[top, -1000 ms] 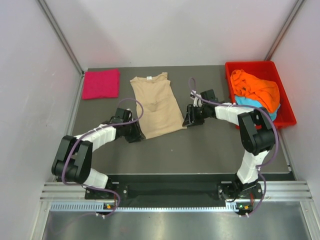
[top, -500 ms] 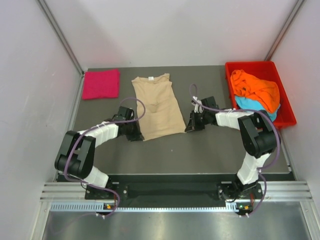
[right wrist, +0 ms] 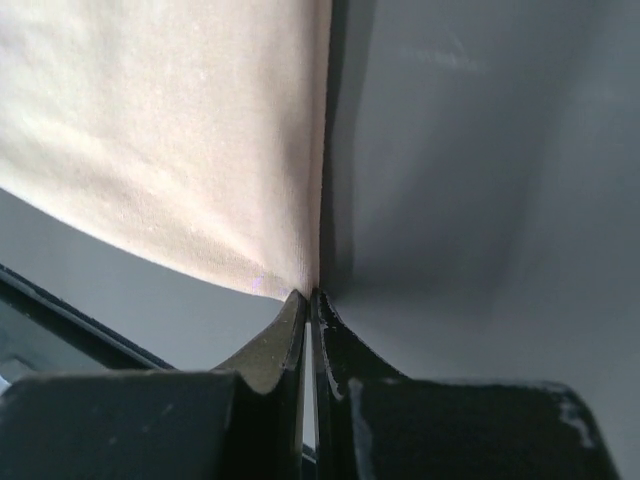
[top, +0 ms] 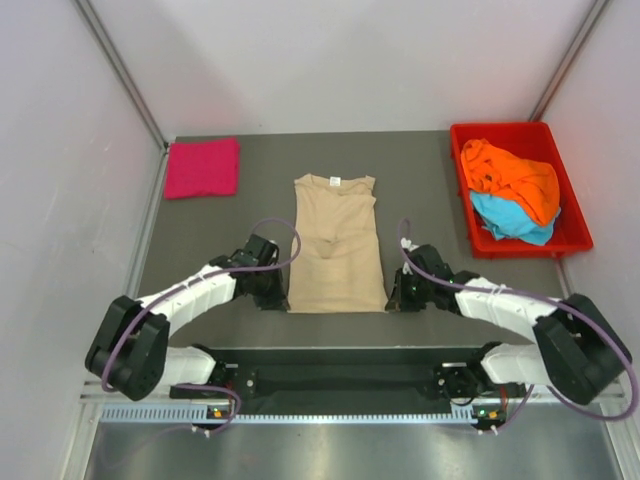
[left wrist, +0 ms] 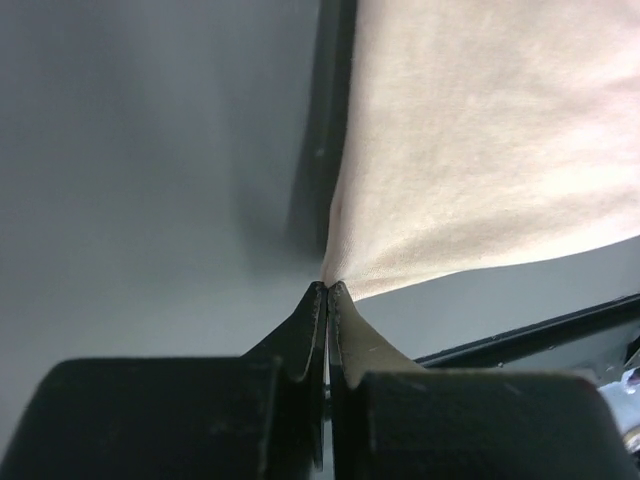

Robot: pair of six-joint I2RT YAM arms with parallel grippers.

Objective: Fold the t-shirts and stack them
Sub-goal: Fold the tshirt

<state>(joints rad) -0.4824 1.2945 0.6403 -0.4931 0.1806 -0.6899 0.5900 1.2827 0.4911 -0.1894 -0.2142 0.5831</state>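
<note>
Since a second ago both my arms have drawn back toward the near edge, dragging the beige t-shirt [top: 337, 245] with them. It lay skewed and farther back; now it lies flat and straight on the bench [top: 220, 235], neck away from me, hem close to the front edge. My left end effector [top: 282, 299] is pinched tight on the hem's left corner, and my right end effector [top: 392, 300] on its right corner, with cloth clamped between the closed fingers in both wrist views. The magenta-pink t-shirt [top: 202, 167] sits folded at the far left corner. The orange t-shirt [top: 515, 180] is crumpled over the light blue t-shirt [top: 510, 220] in the red tray [top: 505, 132] at far right.
</note>
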